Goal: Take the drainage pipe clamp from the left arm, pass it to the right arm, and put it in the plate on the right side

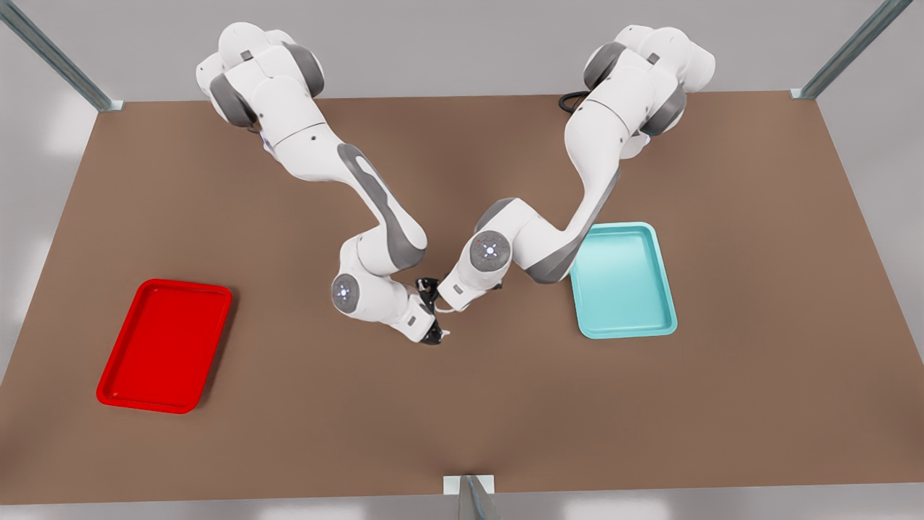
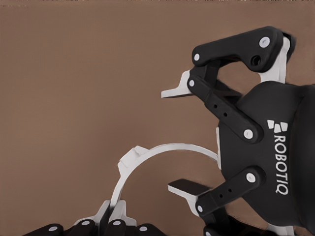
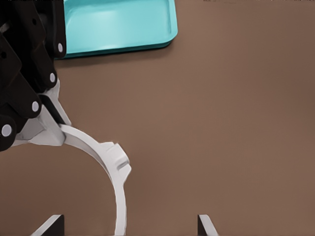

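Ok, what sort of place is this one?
Likely a simulated lab bench: a brown table, metal frame posts, a red tray and a teal tray. Mid-table, the left gripper holds the clamp beside the open right gripper.

Two arms meet mid-surface [image 1: 462, 404], between the red plate [image 1: 115, 390] and a teal tray [image 1: 671, 318].

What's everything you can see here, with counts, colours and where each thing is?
table: one, brown, under everything.
red tray: one, red, at the front view's left.
teal tray: one, teal, at the front view's right.
drainage pipe clamp: one, white, between the grippers.
left gripper: one, black, shut on one end of the clamp.
right gripper: one, black, open around the clamp's other end.
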Controlling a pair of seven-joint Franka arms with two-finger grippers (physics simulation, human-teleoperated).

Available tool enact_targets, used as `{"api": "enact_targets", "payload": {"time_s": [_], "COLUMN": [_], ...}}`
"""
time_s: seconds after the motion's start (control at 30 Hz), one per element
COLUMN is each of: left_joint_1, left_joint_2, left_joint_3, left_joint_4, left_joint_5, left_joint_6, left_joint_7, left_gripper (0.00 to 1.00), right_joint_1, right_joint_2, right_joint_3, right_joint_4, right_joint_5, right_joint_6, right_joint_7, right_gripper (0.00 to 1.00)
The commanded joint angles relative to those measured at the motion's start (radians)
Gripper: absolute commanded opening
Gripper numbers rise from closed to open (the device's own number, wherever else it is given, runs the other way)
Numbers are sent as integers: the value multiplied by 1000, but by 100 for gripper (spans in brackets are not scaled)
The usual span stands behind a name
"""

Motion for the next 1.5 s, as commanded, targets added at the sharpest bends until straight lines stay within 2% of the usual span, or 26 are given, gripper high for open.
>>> {"api": "enact_targets", "payload": {"time_s": [0.0,0.1,0.13,0.2,0.23,0.27,0.3,0.33,0.37,0.47,0.57,0.6,0.67,0.7,0.77,0.83,0.9,0.97,1.13,1.3,1.47], "left_joint_1": [-3,-3,-5,-5,-3,-3,-5,-3,-3,6,215,290,383,426,526,532,569,577,592,620,624], "left_joint_2": [9,14,14,14,14,14,14,14,13,-10,-145,-161,-184,-193,-228,-245,-471,-446,-443,-443,-445], "left_joint_3": [0,0,0,0,0,0,0,1,0,-2,-15,-15,-14,-11,-15,-12,0,-3,-17,-26,-25], "left_joint_4": [21,22,22,22,22,22,22,22,21,21,87,102,105,105,119,120,-240,-213,-148,-150,-150], "left_joint_5": [0,0,0,0,0,0,0,-2,-6,-11,-11,-11,6,37,31,34,8,3,-31,-21,-18], "left_joint_6": [8,9,9,11,11,11,11,11,17,-26,-454,-523,-535,-543,-572,-621,-376,-425,-445,-463,-474], "left_joint_7": [61,61,61,61,61,61,61,61,24,-66,16,69,79,113,118,110,153,170,194,248,250], "left_gripper": [21,21,21,21,21,21,21,70,100,100,100,100,100,100,100,100,100,100,100,100,100], "right_joint_1": [6,10,10,10,8,8,8,8,10,10,10,11,6,-15,-118,-225,-297,-408,-625,-834,-854], "right_joint_2": [0,10,11,11,11,11,11,11,13,14,30,33,30,4,-73,-162,-213,-246,-213,-73,-32], "right_joint_3": [0,0,0,0,0,0,0,0,0,0,2,2,-1,-11,-15,-43,-87,-87,-136,-133,-124], "right_joint_4": [1,2,2,11,11,13,13,14,19,22,36,37,2,-68,-189,-252,-266,-272,-249,-105,-84], "right_joint_5": [0,0,0,-6,-7,-7,-6,-6,-6,-1,2,2,-10,-38,-191,-352,-415,-415,-408,-366,-320], "right_joint_6": [27,27,29,29,27,27,26,27,27,26,27,27,23,12,4,-13,-42,-68,-2,12,10], "right_joint_7": [-138,-138,-138,-141,-139,-136,-136,-139,-139,-132,-133,-133,-149,-174,-221,-222,-247,-267,-311,-443,-475], "right_gripper": [100,99,87,44,30,21,21,21,21,21,21,21,21,21,21,21,21,21,21,21,21]}}
